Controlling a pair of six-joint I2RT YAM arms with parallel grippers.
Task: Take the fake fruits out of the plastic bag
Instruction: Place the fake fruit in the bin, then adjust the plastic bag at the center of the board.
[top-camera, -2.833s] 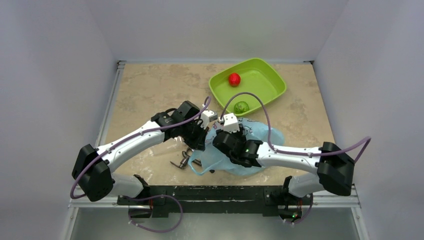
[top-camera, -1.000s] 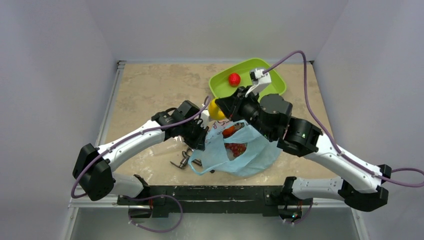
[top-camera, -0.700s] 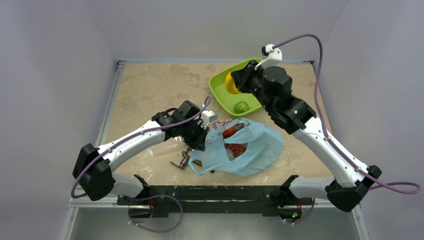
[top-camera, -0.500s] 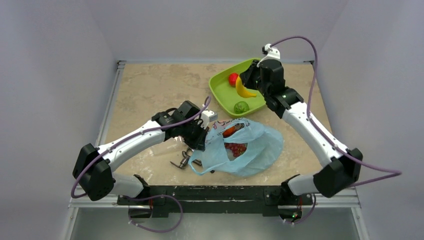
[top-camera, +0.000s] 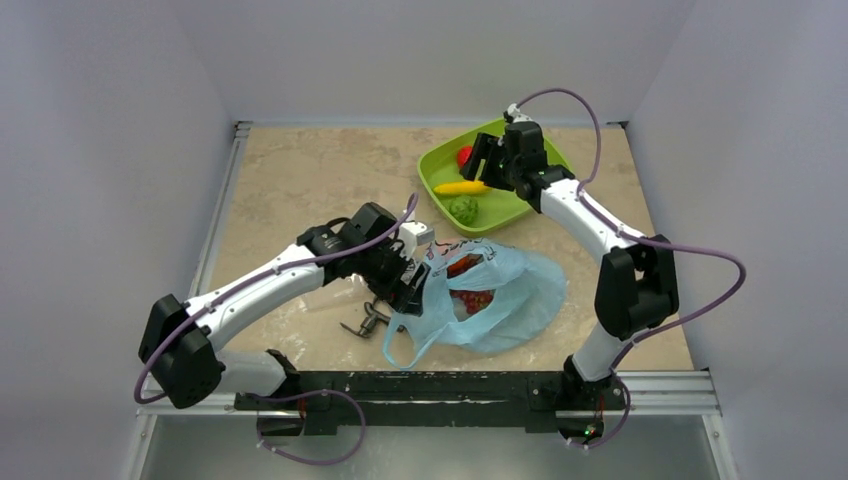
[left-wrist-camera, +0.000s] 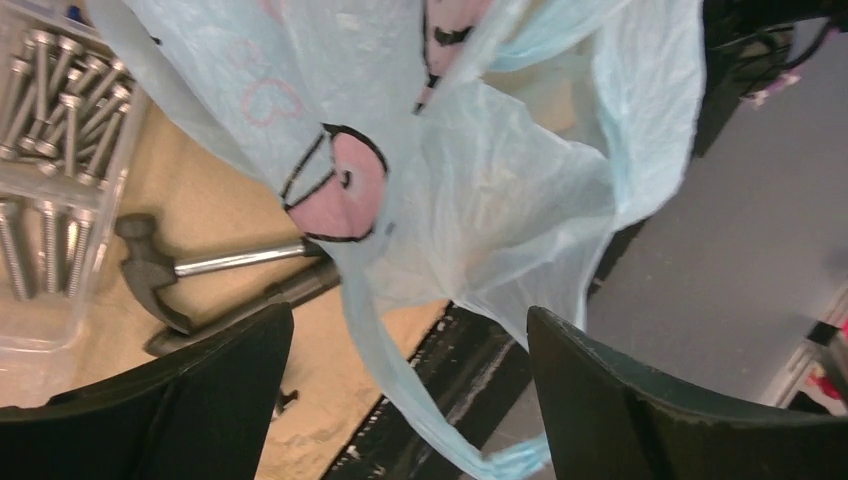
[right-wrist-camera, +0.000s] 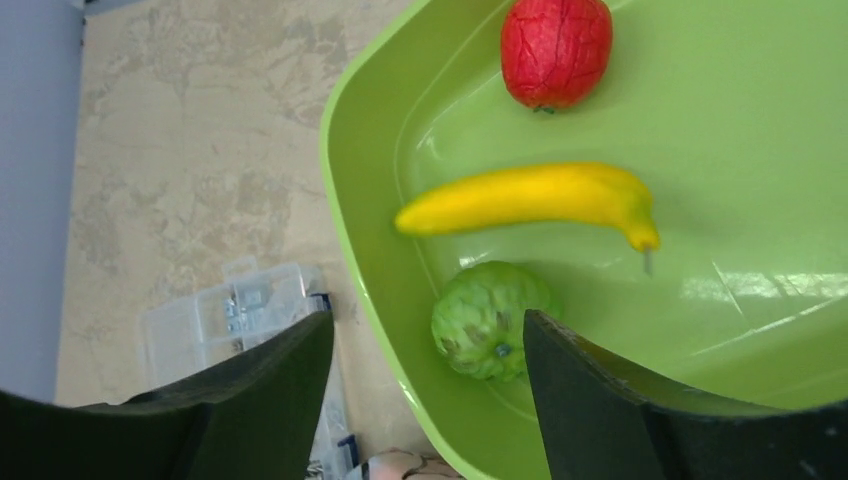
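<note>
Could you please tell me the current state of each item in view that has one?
plastic bag, mouth open, fake fruits inside.
banana, lying loose in the green tray.
red fruit, lying in the tray.
green fruit, lying in the tray.
left end effector, open at the bag.
right end effector, open above the tray.

The plastic bag (top-camera: 520, 295) is a pale, see-through blue printed with pink shapes outlined in black, and red and orange fruits (top-camera: 472, 298) show through its open mouth. The lime-green tray (right-wrist-camera: 352, 215) holds 3 pieces: a yellow banana (right-wrist-camera: 530, 195) with a darker tip, a red fruit (right-wrist-camera: 556, 48) with fine cracked lines, and a pale green fruit (right-wrist-camera: 490, 320) with a bumpy pattern. The bench (top-camera: 300, 170) is beige with brownish marbling.
</note>
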